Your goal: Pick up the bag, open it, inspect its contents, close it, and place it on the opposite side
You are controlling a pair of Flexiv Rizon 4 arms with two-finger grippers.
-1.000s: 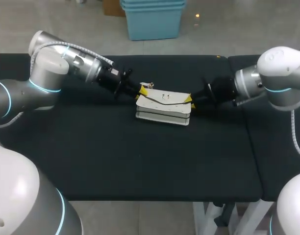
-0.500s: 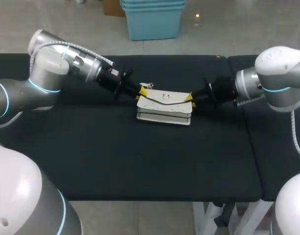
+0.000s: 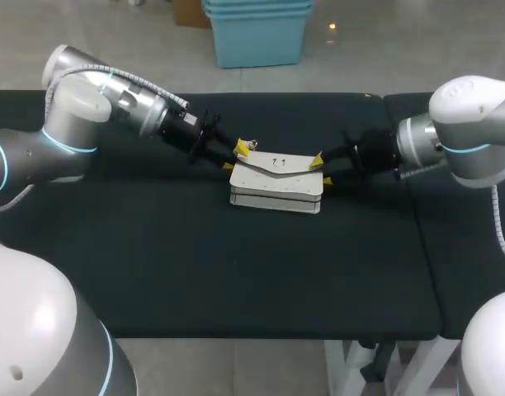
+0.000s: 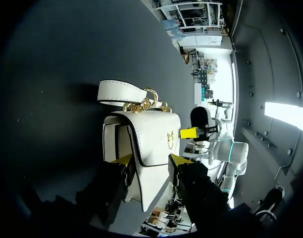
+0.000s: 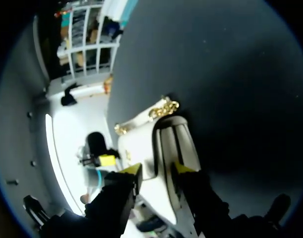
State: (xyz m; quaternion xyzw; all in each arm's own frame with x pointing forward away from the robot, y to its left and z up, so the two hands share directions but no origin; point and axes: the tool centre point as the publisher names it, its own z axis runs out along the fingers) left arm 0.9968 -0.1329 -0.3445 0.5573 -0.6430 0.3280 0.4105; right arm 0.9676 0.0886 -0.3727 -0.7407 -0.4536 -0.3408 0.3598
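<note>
The bag [image 3: 277, 177] is white and sits on the black tabletop [image 3: 195, 264], near the middle and a bit toward the far edge. Its flap is down. A white strap [image 4: 119, 91] with a gold chain [image 4: 146, 103] lies at its far side.

The left pincer [image 3: 235, 157] is at the bag's left end. Its two yellow fingers are opening on both sides of that end, so it is letting go of the bag.

The right pincer [image 3: 320, 167] is at the bag's right end. Its fingers are opening at that end too. The bag is between both arms.
</note>
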